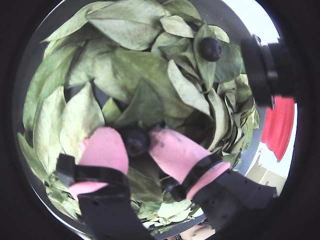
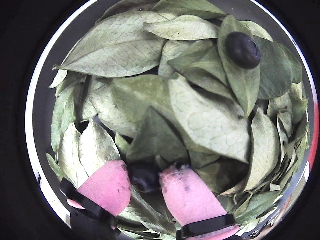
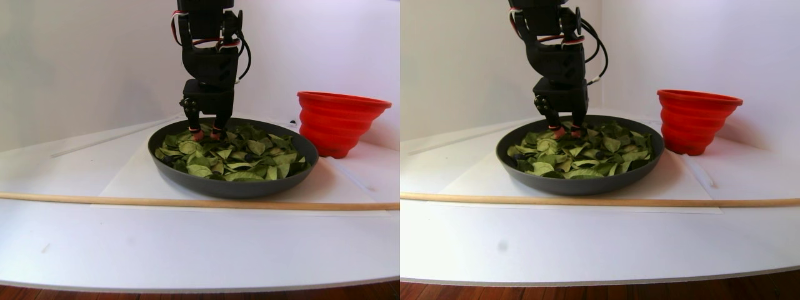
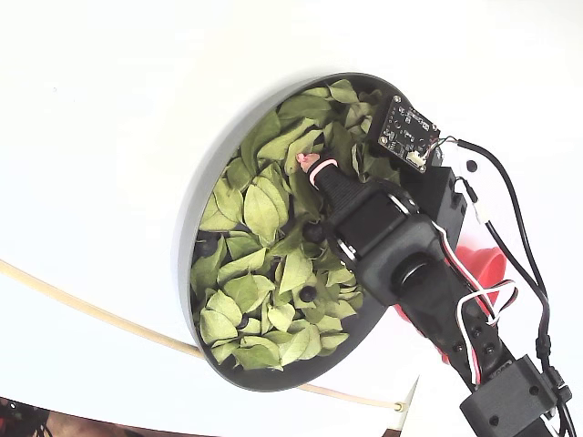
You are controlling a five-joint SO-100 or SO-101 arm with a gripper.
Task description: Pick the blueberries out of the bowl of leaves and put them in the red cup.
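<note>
In both wrist views my gripper [image 1: 137,136] [image 2: 146,171] is down among the green leaves, its pink fingertips [image 1: 102,149] [image 2: 186,192] pressed on either side of a dark blueberry [image 1: 136,142] [image 2: 145,180]. A second blueberry [image 1: 210,48] [image 2: 243,49] lies on a leaf at the upper right. The dark grey bowl [image 3: 231,187] [image 4: 264,382] is full of leaves. The fixed view shows more berries [image 4: 310,294] [image 4: 209,244] among them. The red cup [image 3: 340,122] [image 1: 280,127] stands just right of the bowl; the arm partly hides it in the fixed view [image 4: 487,269].
A thin wooden stick [image 3: 187,202] lies across the white table in front of the bowl. White walls stand close behind the bowl and cup. A small circuit board [image 4: 410,135] on the arm hangs over the bowl's far rim.
</note>
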